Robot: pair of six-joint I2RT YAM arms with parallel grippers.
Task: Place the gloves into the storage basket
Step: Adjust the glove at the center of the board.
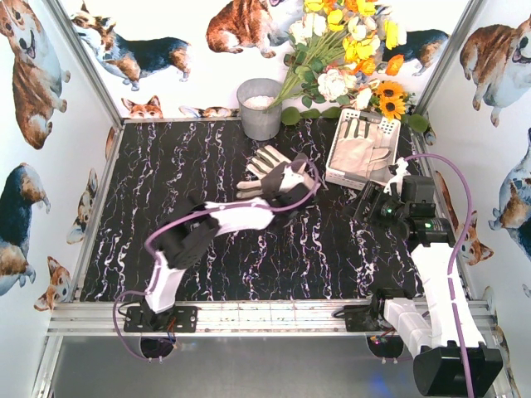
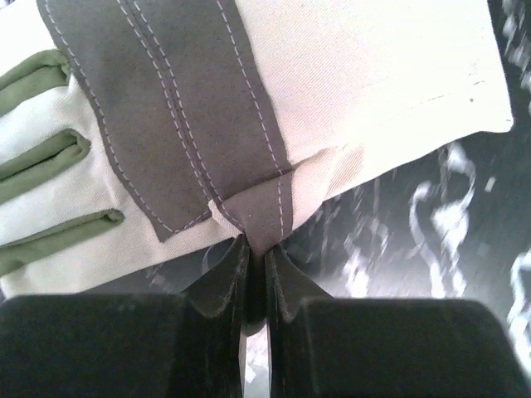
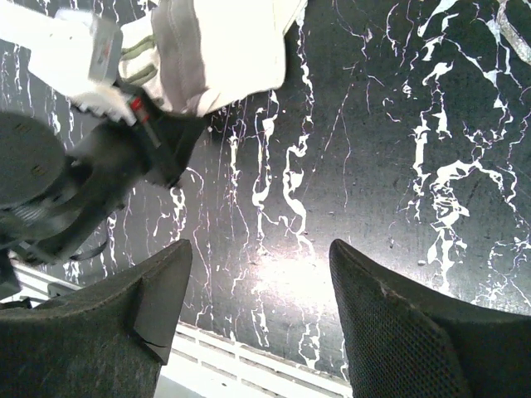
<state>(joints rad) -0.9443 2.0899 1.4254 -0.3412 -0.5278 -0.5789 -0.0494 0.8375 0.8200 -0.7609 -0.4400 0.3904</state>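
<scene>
The left pincer (image 2: 255,249) is clamped shut on the near edge of a glove (image 2: 332,83), its two tips nipping the grey-brown strip where it runs off the cream fabric. The glove lies flat on the black marbled surface (image 1: 249,265), spreading away from the pincer with its green-sided fingers to the pincer's left. By my judgement the grasp has just been made and the lift has not begun.

Next the arm has to raise the glove clear of the surface, carry it away and to the right, and let go over the storage basket (image 1: 353,182). The hold is a thin pinch on one edge, so the glove will likely hang limp and swing. It needs height enough to clear the basket's near wall.

The right pincer (image 3: 261,274) hangs to the right of the left one, jaws apart and holding nothing, above bare surface. It sits close to the straight path to the basket and could be brushed by the dangling glove.

Beyond it, the white basket already holds another glove (image 1: 361,153), leaving room on top. Farther off, beyond and a little left of the left pincer, stands a grey metal bucket (image 1: 260,108), with a bunch of flowers (image 1: 348,50) behind the basket; neither blocks the way.
</scene>
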